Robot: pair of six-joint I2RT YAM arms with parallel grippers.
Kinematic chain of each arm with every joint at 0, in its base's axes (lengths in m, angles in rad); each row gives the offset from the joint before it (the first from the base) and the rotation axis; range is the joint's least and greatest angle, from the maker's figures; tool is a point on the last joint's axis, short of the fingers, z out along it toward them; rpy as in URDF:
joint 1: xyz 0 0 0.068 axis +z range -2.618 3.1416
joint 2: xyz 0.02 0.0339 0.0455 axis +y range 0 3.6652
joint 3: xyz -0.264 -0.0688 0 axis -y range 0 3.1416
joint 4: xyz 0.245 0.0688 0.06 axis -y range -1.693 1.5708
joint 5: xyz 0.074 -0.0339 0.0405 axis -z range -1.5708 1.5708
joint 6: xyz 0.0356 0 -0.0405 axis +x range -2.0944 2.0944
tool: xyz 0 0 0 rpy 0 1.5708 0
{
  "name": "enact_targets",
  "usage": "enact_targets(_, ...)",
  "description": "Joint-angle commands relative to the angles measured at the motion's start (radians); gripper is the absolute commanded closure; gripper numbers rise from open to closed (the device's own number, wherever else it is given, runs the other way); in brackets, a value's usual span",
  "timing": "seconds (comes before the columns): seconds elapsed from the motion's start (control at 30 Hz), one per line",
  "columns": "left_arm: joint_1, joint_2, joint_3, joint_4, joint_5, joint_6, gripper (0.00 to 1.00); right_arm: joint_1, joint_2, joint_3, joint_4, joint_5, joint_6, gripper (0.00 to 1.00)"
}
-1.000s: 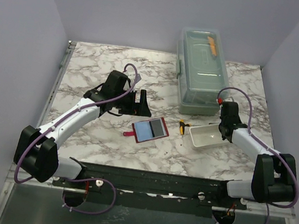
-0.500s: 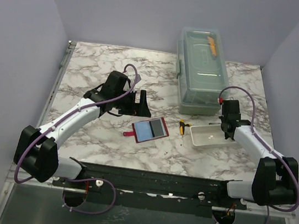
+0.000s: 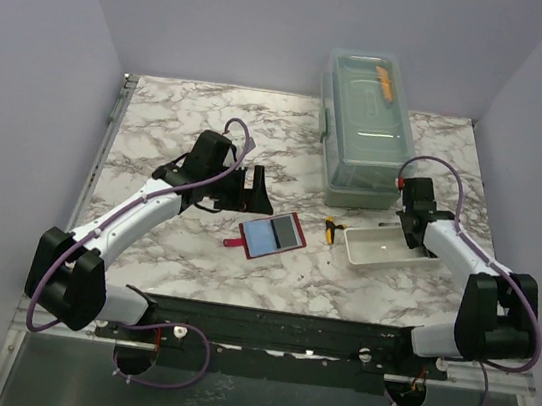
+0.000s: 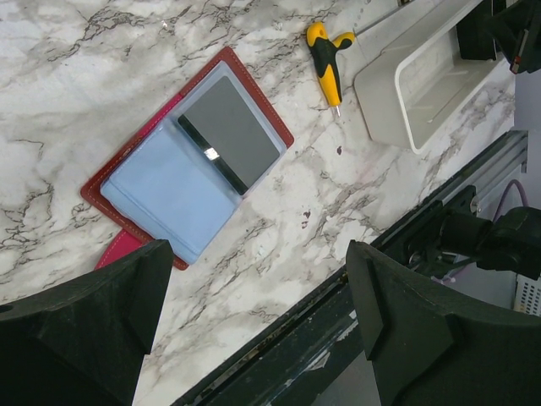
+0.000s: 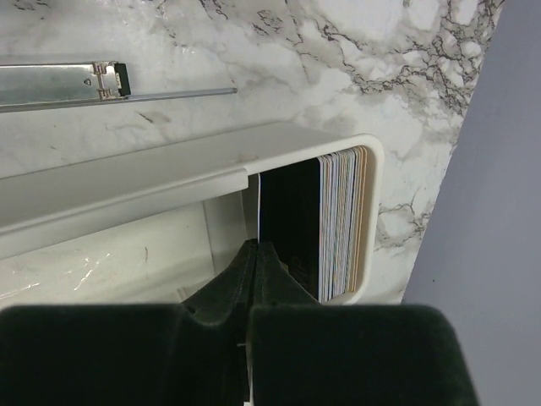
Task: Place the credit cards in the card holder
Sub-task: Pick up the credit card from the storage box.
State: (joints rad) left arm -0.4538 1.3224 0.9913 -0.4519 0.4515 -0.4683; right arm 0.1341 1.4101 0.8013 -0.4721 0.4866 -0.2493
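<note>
My right fingers [image 5: 254, 258] are shut at the tray's [image 5: 127, 173] end, beside cards [image 5: 342, 220]; left fingers [image 3: 256, 189] gape empty above holder [image 4: 190, 161].

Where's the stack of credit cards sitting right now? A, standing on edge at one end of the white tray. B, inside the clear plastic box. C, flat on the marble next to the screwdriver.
A: the right wrist view shows the stack of cards upright against the end wall of the white tray.
</note>
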Motion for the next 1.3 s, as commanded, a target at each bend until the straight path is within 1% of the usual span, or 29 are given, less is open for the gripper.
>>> enact_targets(0.0, -0.002, -0.009, -0.011, 0.009, -0.004, 0.015, 0.09, -0.021, 0.051, 0.018, 0.005, 0.001, 0.034, 1.0)
enact_targets(0.1, -0.003, -0.01, -0.011, 0.008, -0.001, 0.014, 0.09, -0.035, 0.062, 0.017, 0.016, -0.013, 0.036, 0.99)
enact_targets(0.2, -0.002, -0.012, -0.011, 0.009, 0.004, 0.014, 0.09, -0.041, 0.082, 0.029, 0.011, -0.019, 0.047, 0.95)
enact_targets(0.3, -0.002, -0.013, -0.011, 0.009, 0.004, 0.014, 0.09, -0.046, 0.103, 0.035, 0.01, -0.036, 0.053, 0.93)
enact_targets(0.33, -0.002, -0.013, -0.011, 0.009, 0.003, 0.015, 0.09, -0.048, 0.105, 0.035, 0.01, -0.038, 0.054, 0.94)
enact_targets(0.37, -0.003, -0.013, -0.012, 0.01, 0.002, 0.016, 0.09, -0.048, 0.108, 0.041, 0.004, -0.034, 0.053, 0.98)
enact_targets(0.43, -0.002, -0.012, -0.013, 0.008, -0.004, 0.017, 0.09, -0.048, 0.102, 0.064, -0.033, 0.0, 0.052, 1.0)
enact_targets(0.57, -0.002, -0.003, -0.013, 0.008, -0.016, 0.017, 0.09, -0.048, 0.024, 0.136, -0.137, 0.083, 0.063, 1.0)
enact_targets(0.6, -0.002, 0.001, -0.013, 0.008, -0.018, 0.018, 0.09, -0.048, -0.008, 0.154, -0.16, 0.083, 0.061, 1.0)
enact_targets(0.67, 0.0, 0.01, -0.013, 0.008, -0.019, 0.018, 0.09, -0.044, -0.07, 0.192, -0.197, 0.034, 0.035, 1.0)
enact_targets(0.77, 0.006, 0.028, -0.011, 0.009, -0.013, 0.021, 0.09, -0.022, -0.165, 0.218, -0.253, 0.009, 0.044, 1.0)
enact_targets(0.8, 0.007, 0.035, -0.012, 0.01, -0.013, 0.023, 0.09, -0.009, -0.201, 0.216, -0.257, -0.007, 0.046, 1.0)
enact_targets(0.87, 0.008, 0.052, -0.015, 0.011, -0.01, 0.025, 0.09, 0.016, -0.28, 0.221, -0.272, -0.089, 0.051, 1.0)
enact_targets(0.93, 0.009, 0.074, -0.016, 0.011, -0.006, 0.023, 0.09, 0.018, -0.355, 0.213, -0.258, -0.129, 0.075, 1.0)
enact_targets(1.03, 0.01, 0.102, -0.017, 0.01, 0.005, 0.004, 0.09, 0.043, -0.432, 0.205, -0.247, -0.264, 0.088, 1.0)
enact_targets(1.13, 0.01, 0.117, -0.024, 0.015, 0.009, -0.036, 0.09, 0.048, -0.471, 0.204, -0.223, -0.378, 0.162, 1.0)
enact_targets(1.2, 0.01, 0.115, -0.04, 0.027, 0.007, -0.068, 0.09, 0.05, -0.479, 0.22, -0.203, -0.47, 0.183, 1.0)
enact_targets(1.27, 0.009, 0.116, -0.066, 0.051, 0.015, -0.105, 0.09, 0.05, -0.47, 0.249, -0.17, -0.58, 0.258, 1.0)
